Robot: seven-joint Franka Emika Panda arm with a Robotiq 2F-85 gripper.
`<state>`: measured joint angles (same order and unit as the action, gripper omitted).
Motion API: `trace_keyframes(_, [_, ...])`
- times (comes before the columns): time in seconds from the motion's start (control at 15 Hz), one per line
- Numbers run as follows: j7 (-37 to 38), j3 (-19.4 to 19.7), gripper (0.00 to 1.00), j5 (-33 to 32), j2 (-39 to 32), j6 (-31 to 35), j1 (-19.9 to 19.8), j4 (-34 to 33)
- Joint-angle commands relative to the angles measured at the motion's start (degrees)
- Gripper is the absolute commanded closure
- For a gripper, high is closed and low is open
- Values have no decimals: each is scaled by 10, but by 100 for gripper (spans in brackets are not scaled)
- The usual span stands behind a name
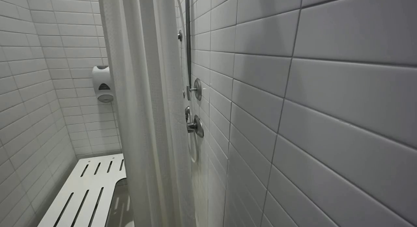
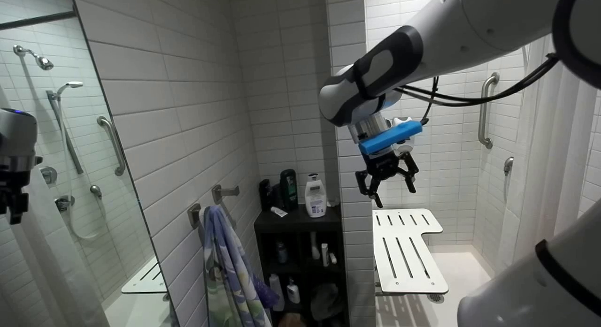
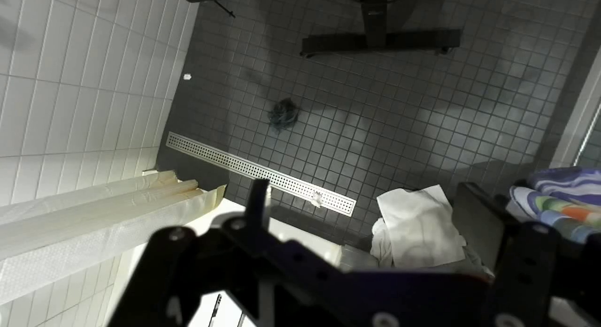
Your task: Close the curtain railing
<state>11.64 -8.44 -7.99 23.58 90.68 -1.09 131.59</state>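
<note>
The curtain railing, a tall white-grey curtain with long vertical folds, hangs bunched beside the tiled wall in an exterior view [image 1: 146,106]. It also shows at the right in an exterior view [image 2: 556,134], partly behind the arm, and at the left in the wrist view [image 3: 108,214]. Its top and the rail are out of view. My gripper [image 2: 393,194] is open and empty, pointing down in front of the shower opening, apart from the curtain. In the wrist view the dark gripper fingers cross the bottom, with the curtain off to their left.
A white slatted bench [image 2: 408,252] stands below the gripper. A tiled wall corner [image 2: 352,130] and a black shelf [image 2: 300,228] with bottles stand beside it. A towel [image 2: 230,266] hangs near the mirror [image 2: 94,153]. A grab bar [image 2: 486,109] is on the shower wall.
</note>
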Motion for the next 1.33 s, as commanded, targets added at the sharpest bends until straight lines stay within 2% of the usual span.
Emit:
trace_keyframes(0.0, [4, 10, 0, -3, -1, -1, 12, -1])
trace_keyframes(0.13, [4, 10, 0, -3, -1, -1, 12, -1])
trace_keyframes(0.33, [-19, 18, 0, -43, -16, -10, 5, -15])
trace_keyframes(0.67, [-78, 37, 0, -200, -45, -29, -6, -42])
trace_keyframes(0.87, [-108, 59, 0, -272, -74, -29, -14, -74])
trace_keyframes(1.27, [-250, 124, 0, -352, -161, -27, -32, -182])
